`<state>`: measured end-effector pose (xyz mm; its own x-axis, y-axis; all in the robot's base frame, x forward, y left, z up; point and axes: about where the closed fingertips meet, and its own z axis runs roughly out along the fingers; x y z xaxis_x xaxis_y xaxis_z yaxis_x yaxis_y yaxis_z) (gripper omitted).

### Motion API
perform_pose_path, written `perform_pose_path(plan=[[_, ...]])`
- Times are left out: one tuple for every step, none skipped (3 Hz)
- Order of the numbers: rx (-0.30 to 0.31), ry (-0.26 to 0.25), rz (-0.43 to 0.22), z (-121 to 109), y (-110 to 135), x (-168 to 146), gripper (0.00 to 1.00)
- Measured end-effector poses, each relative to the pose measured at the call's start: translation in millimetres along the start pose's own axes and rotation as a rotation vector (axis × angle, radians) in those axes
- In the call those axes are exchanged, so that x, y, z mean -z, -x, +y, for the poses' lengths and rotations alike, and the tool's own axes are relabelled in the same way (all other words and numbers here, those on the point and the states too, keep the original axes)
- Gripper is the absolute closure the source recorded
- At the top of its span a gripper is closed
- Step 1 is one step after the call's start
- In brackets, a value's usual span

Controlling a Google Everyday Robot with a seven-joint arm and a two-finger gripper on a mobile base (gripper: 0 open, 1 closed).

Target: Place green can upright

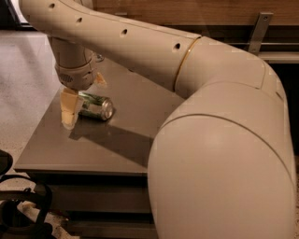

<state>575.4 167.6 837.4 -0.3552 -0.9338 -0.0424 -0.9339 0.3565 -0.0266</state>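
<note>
1. Camera view, the one view given: a grey table stands on a pale speckled floor, and the robot's big cream arm fills the right half of the picture and reaches across the top to the left.
2. The green can, the only container to be seen, lies on its side on the table's left part. Its shiny silver end faces right and toward the camera. Its other end is hidden behind a finger, and what is in it cannot be told.
3. The gripper hangs down from the wrist right over the can, low to the table.
4. The claw is released, with its fingers spread. The near finger stands in front of the can's left end, and the far one shows just behind and above the can. Whether either finger touches the can cannot be told.
5. A dark shadow of the arm lies on the table below and to the right of the can.
6. A wooden wall runs along the top, with a metal bracket at the right.
</note>
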Motion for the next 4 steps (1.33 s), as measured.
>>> perform_pose_path(plan=[[-0.010, 0.000, 0.012, 0.0, 1.4, -6.2, 0.32], [-0.009, -0.002, 0.000, -0.7, 5.0, -7.6, 0.55], [-0.009, -0.004, -0.010, -1.3, 8.0, -9.3, 0.78], [-0.008, -0.005, -0.018, -1.8, 10.5, -10.9, 0.99]])
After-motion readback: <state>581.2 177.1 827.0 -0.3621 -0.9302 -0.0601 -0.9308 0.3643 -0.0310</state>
